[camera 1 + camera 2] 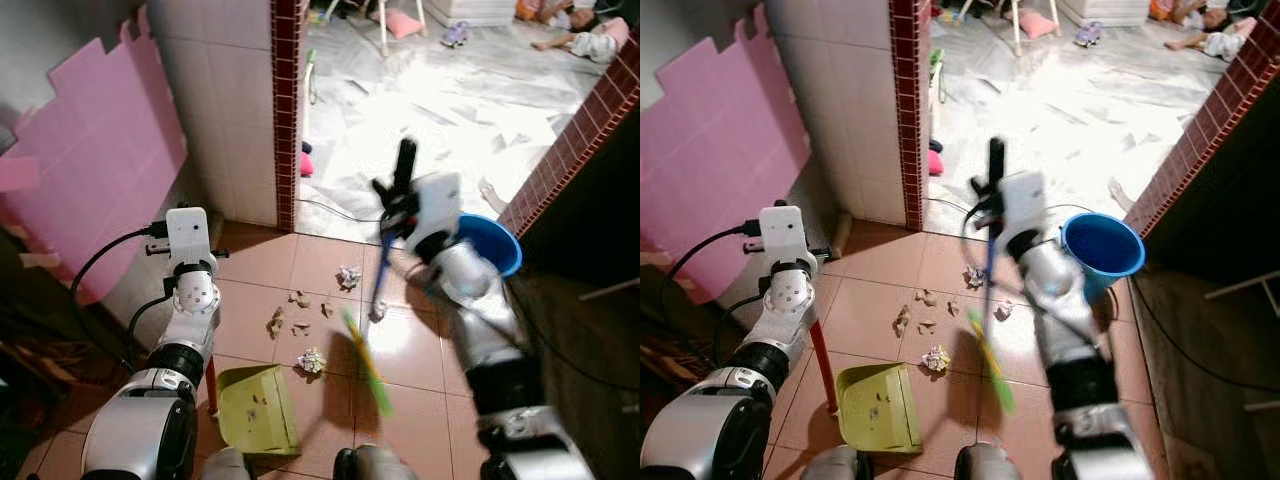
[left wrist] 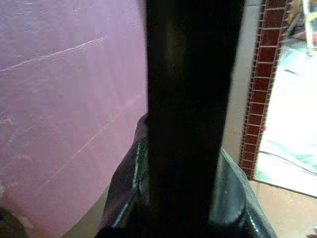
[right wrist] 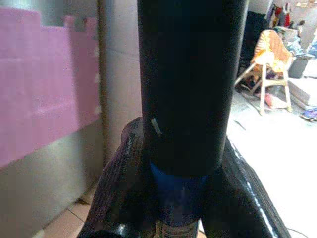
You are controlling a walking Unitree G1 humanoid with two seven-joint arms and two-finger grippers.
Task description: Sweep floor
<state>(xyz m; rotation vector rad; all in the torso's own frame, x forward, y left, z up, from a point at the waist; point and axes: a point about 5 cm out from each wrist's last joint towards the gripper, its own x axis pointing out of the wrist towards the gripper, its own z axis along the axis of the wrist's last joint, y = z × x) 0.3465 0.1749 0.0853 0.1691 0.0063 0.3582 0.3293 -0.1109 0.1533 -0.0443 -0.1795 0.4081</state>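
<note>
Sweeping scraps toward the pan

Right gripper [image 1: 398,205] clamps the blue-handled green-bristled broom [image 1: 366,362]; left gripper [image 1: 187,262] grips the red-handled yellow-green plastic dustpan [image 1: 256,408], braced to catch crumpled paper scraps [image 1: 311,360].

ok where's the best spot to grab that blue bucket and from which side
By its open rim: the blue bucket stands upright, mouth up, wider at the top. Come from above on the side toward the paper scraps, since the red brick wall crowds its far side. No handle is discernible.

The broom [image 1: 368,350] head is blurred. At 7 o'clock, the left arm hides part of the dustpan [image 1: 258,408] handle.
</note>
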